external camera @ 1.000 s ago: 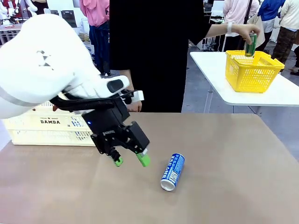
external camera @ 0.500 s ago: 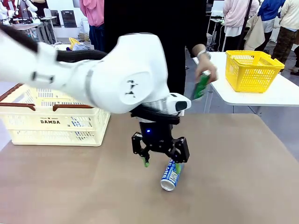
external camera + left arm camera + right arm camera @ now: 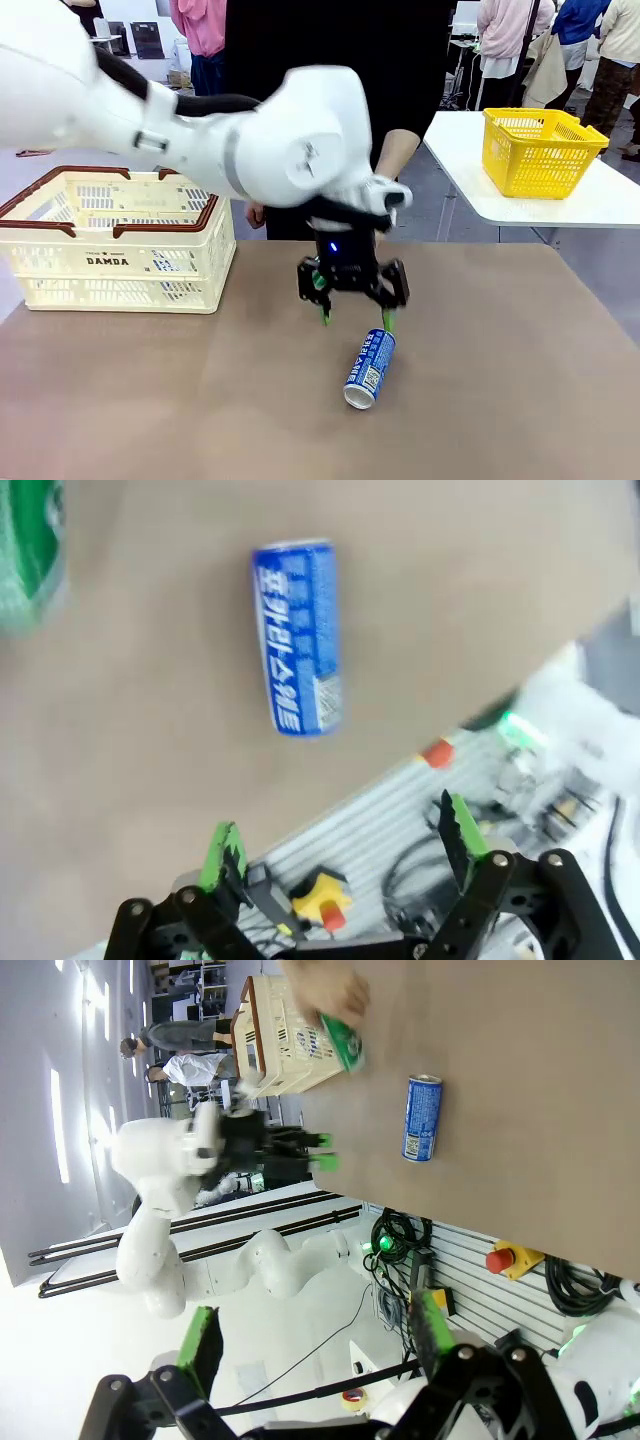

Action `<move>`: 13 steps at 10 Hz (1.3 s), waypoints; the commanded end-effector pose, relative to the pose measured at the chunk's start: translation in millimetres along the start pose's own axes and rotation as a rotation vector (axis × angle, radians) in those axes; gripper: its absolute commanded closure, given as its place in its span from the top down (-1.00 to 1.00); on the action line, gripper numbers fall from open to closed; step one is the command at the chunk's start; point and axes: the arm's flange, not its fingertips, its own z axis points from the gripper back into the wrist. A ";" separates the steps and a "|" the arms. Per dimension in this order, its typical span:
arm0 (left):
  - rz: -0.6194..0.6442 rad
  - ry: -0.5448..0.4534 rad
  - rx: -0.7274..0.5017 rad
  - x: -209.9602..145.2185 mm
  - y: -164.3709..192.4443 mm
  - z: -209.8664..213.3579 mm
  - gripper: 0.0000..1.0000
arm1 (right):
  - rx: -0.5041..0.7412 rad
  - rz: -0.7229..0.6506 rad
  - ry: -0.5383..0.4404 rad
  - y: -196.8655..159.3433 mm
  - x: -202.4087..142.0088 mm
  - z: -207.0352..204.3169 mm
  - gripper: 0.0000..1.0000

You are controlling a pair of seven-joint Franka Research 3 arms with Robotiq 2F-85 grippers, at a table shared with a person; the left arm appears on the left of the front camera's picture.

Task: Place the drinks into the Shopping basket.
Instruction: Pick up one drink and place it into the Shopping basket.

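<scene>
My left pincer hangs released high above the tabletop, well clear of the blue can, which lies on its side mid-tabletop. My right pincer is released and empty. The Shopping basket stands at the far left corner, and a person's hand holds the green can above the tabletop.

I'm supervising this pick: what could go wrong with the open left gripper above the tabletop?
The blue can lies on its side; a finger of the left gripper nudging it could send it rolling.
The person's hand holding a green can hovers close by, so the arm might hit it.
</scene>
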 end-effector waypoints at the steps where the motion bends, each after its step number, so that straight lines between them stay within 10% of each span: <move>1: -0.038 -0.025 -0.080 -118.0 77.5 113.3 1.00 | -0.008 0.017 0.007 -1.0 -2.1 3.1 1.00; 5: 0.262 -0.250 -0.074 -254.0 202.5 265.7 1.00 | -0.008 0.017 0.007 -1.0 -2.1 3.1 1.00; 13: 0.459 -0.460 -0.414 -365.5 322.0 217.3 1.00 | -0.008 0.017 0.007 -1.0 -2.1 3.1 1.00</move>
